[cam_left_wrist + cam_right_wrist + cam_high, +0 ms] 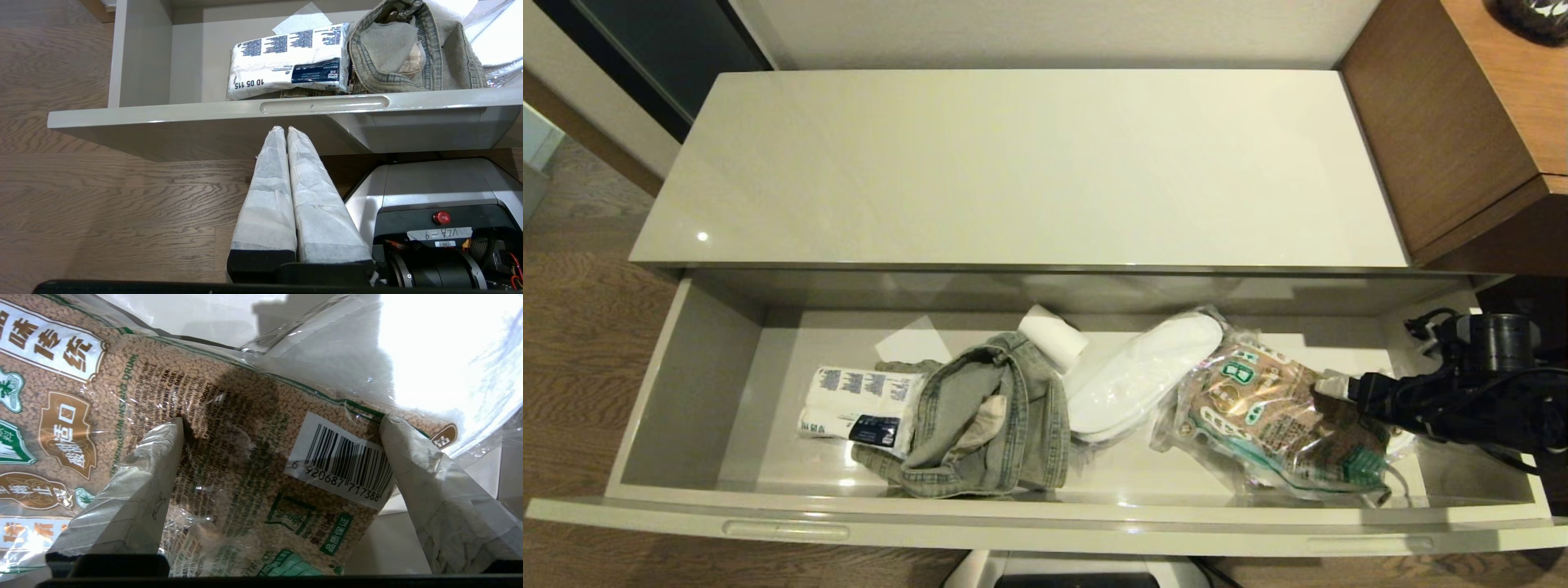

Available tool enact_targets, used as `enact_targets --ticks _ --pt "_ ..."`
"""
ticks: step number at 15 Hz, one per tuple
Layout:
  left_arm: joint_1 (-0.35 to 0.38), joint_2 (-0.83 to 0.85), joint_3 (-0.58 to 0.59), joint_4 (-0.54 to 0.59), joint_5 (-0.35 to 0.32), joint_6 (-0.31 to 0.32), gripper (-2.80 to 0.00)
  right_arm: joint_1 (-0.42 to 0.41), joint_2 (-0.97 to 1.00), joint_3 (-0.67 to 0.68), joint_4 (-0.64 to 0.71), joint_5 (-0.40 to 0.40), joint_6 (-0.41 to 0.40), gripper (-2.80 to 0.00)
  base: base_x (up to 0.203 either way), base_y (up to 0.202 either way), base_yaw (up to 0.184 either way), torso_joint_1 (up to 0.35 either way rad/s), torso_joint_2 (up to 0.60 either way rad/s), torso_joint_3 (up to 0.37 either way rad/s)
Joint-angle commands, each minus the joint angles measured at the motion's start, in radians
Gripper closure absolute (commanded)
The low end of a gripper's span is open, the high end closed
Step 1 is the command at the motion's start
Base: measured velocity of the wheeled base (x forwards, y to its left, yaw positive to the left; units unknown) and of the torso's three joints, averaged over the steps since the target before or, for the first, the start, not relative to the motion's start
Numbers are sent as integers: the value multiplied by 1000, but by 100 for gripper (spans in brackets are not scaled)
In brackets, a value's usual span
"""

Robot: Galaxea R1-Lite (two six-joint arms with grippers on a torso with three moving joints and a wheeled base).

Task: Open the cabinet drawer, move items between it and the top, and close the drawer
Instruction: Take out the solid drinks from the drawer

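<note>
Open drawer [686, 359] holds: pack [858, 408], denim [988, 425], slippers [1135, 376], bag [1274, 416]

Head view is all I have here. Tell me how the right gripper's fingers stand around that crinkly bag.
Observer: The right gripper is open, one finger on the printed side of the clear crinkly bag, the other past its barcode end.
Operator: Report the left gripper; I can't see it.
Observer: The left gripper is shut, outside the drawer, just below the front panel's handle recess.
Operator: Read me something off the white pack.
Observer: The white plastic pack shows "10 05 115" printed along its near edge.
</note>
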Motion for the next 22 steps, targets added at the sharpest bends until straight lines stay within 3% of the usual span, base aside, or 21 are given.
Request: enact_targets --ticks 1,13,22 --pt "0 1 0 0 0 0 0 -8 9 -3 -4 -3 2 -280 0 0 0 0 0 0" --pt "0 1 0 0 -2 0 0 -2 -56 -29 -16 2 4 -280 0 0 0 0 0 0" --pt "0 1 0 0 0 2 0 -6 -36 45 -16 -9 9 -280 0 0 0 0 0 0"
